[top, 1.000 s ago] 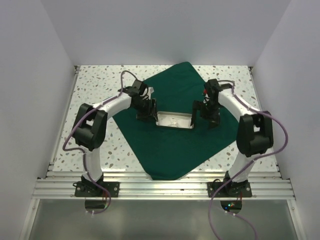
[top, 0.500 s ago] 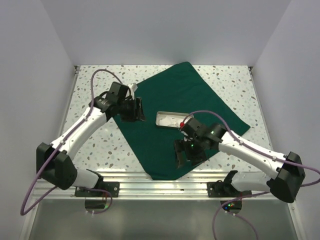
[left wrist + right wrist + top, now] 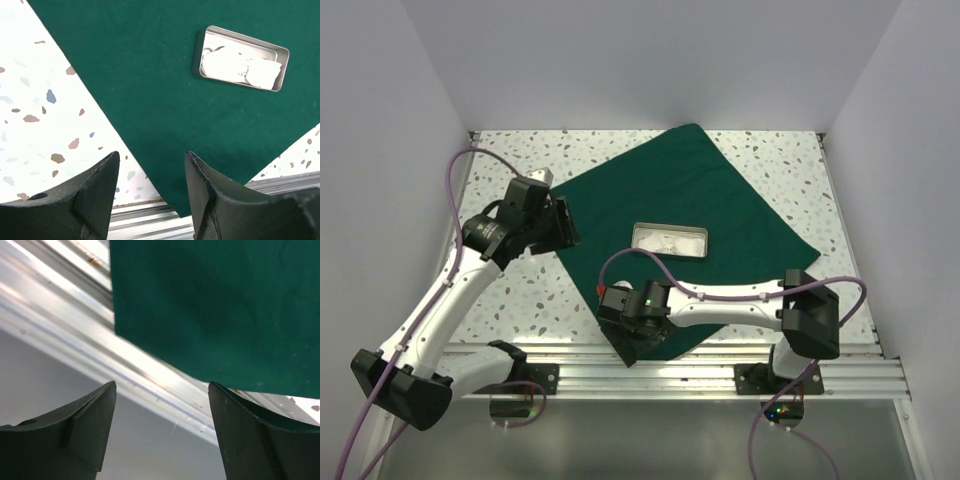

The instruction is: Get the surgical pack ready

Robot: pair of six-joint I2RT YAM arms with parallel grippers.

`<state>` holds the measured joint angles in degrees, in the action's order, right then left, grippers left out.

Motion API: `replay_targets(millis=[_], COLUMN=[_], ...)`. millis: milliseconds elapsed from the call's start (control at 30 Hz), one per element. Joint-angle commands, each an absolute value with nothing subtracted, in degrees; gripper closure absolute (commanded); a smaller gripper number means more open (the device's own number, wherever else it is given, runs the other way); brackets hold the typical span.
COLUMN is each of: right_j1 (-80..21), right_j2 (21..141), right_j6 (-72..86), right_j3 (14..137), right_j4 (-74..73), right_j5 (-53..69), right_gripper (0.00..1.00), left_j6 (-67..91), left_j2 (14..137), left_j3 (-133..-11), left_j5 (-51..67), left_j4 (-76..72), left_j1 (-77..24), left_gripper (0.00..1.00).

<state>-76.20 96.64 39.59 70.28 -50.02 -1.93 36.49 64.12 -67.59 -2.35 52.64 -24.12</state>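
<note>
The surgical pack, a dark green cloth (image 3: pixel 710 190), lies spread flat as a diamond on the speckled table. A small metal tray (image 3: pixel 670 240) with white contents sits on its middle. My left gripper (image 3: pixel 562 224) is open and empty above the cloth's left corner. In the left wrist view its fingers (image 3: pixel 97 192) frame the cloth's left edge (image 3: pixel 150 100), with the tray (image 3: pixel 240 57) beyond. My right gripper (image 3: pixel 642 345) is open and empty over the cloth's near corner. The right wrist view shows that corner (image 3: pixel 225 305) just above the open jaws.
Aluminium rails (image 3: pixel 650 375) run along the table's near edge; the cloth's near corner overhangs them. The rail also shows in the right wrist view (image 3: pixel 150 370). White walls enclose the table on three sides. Bare speckled tabletop (image 3: pixel 510 290) lies left of the cloth.
Both grippers have left the tray's ends. The left arm swung out to the cloth's left corner. The right arm swept down and left to the cloth's near corner.
</note>
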Motion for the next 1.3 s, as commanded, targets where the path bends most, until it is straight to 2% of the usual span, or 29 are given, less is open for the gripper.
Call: replay_targets(millis=[0,67,100,467,567,667,700,767,800,900,1100,1267], right_j1=[-76.4,-76.5,-76.7,-78.3,-78.3,-78.3,-78.3,-78.3,-78.3,-77.0,-64.0,-54.4], right_j2=[97.6,99.0,99.1,102.0,102.7,104.4,104.7,105.1,105.0,103.3,95.8,100.8], right_j6=[36.7,35.6,35.4,35.6,35.3,35.5,35.7,36.2,36.4,37.0,31.8,24.5], right_j3=[72.2,71.8,71.4,67.3,66.9,67.4,67.8,69.0,69.6,72.9,76.2,84.8], right_j4=[-48.8,-48.2,-47.5,-43.7,-43.7,-44.2,-44.6,-46.2,-47.3,-52.3,-53.7,-57.1], right_j5=[-7.9,-6.9,-4.8,-1.8,-3.9,-6.2,-7.0,-8.7,-10.9,-15.4,-11.4,-10.9], right_gripper=[0.23,0.28,0.33,0.37,0.45,0.55,0.67,0.77,0.87,1.00,1.00,1.00], left_j6=[37.7,36.9,36.6,36.5,35.8,35.1,35.0,35.0,34.8,34.6,34.4,33.6], left_j2=[61.6,60.7,60.0,61.0,61.2,61.6,62.0,62.2,62.3,63.1,65.5,68.6], left_j3=[-67.1,-67.1,-67.0,-67.1,-67.1,-67.5,-67.7,-67.9,-67.9,-67.9,-68.2,-69.9], left_j5=[-5.1,-6.1,-6.5,-7.1,-7.6,-8.3,-8.5,-8.7,-8.6,-9.0,-8.2,-7.6], left_j4=[54.9,55.8,56.2,56.6,56.7,56.6,56.7,56.5,56.3,56.0,54.5,53.7], left_j1=[-23.8,-23.8,-23.8,-23.6,-23.2,-23.0,-22.9,-22.9,-22.9,-22.7,-21.2,-19.3], left_gripper=[0.42,0.42,0.41,0.41,0.41,0.41,0.41,0.41,0.41,0.41,0.41,0.41])
